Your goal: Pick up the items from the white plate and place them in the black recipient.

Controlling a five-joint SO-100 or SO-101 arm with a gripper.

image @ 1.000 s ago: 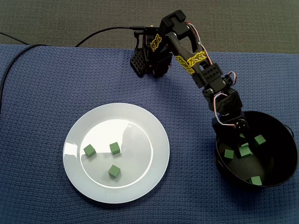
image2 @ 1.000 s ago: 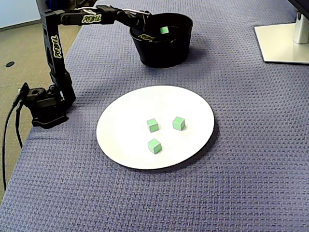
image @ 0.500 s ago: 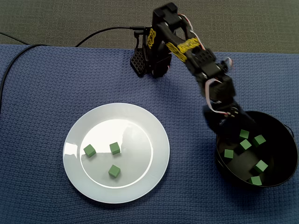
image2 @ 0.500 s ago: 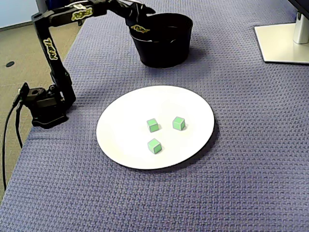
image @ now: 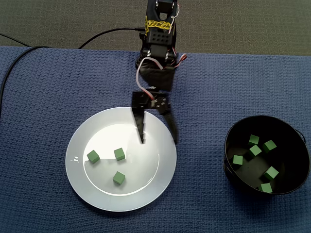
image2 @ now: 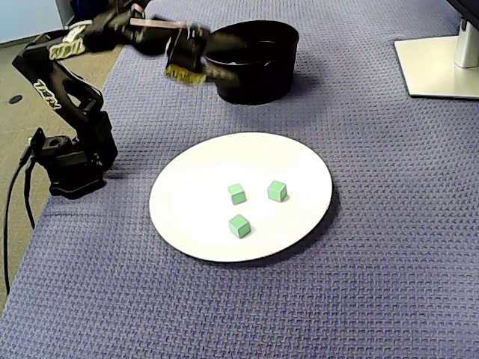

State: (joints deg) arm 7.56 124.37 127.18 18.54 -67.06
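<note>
A black cable enters at the left edge of a fixed view and crosses the upper left of the blue cloth, whose far edge runs along the top of the frame. The white plate lies left of centre with bare cloth all round its rim. Three green cubes sit in its lower left half, apart from one another and clear of the rim. The plate's right half is bare.

The arm comes down from the top centre. The gripper hangs over the plate's upper right part with its tips pointing down the frame. Its jaws are spread wide with nothing between them. The left tip is just up and right of the middle cube. The tips are well above the plate.

A broad strip of open cloth separates the plate from the black bowl at the lower right. The bowl's rim comes close to the frame's right edge, and more green cubes lie scattered inside it.

In the other fixed view the arm's base stands at the cloth's left edge. The gripper is a blur at the upper left, in front of the bowl. A white stand fills the upper right corner, well apart from the plate.
</note>
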